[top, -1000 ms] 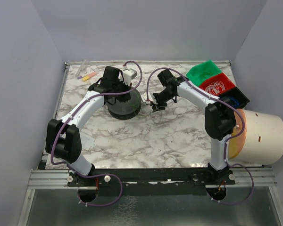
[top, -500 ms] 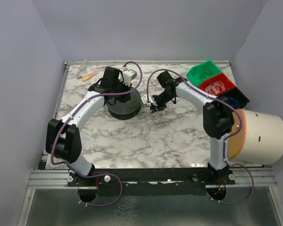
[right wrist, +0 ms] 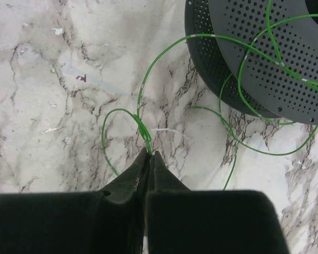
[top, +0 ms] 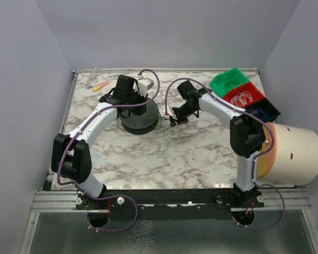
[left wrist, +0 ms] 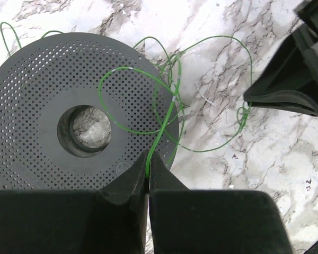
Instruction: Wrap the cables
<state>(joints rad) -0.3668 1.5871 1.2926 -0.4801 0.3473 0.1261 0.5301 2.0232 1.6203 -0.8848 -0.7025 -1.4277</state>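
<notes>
The left jaws are closed on the thin green cable (left wrist: 172,100) at the lower-right rim of the spool (left wrist: 37,106). From there the cable sprawls in loose loops across the perforated face and off toward 3 o'clock onto the desk (left wrist: 265,159), where the right jaws are closed, pinching another strand. Nothing looks wound tight, so I judge the wrapping barely begun; every loop remains to be gathered.

Thin green cable (left wrist: 163,124) loops loosely across perforated spool (left wrist: 37,106) and table (left wrist: 275,159).
</notes>
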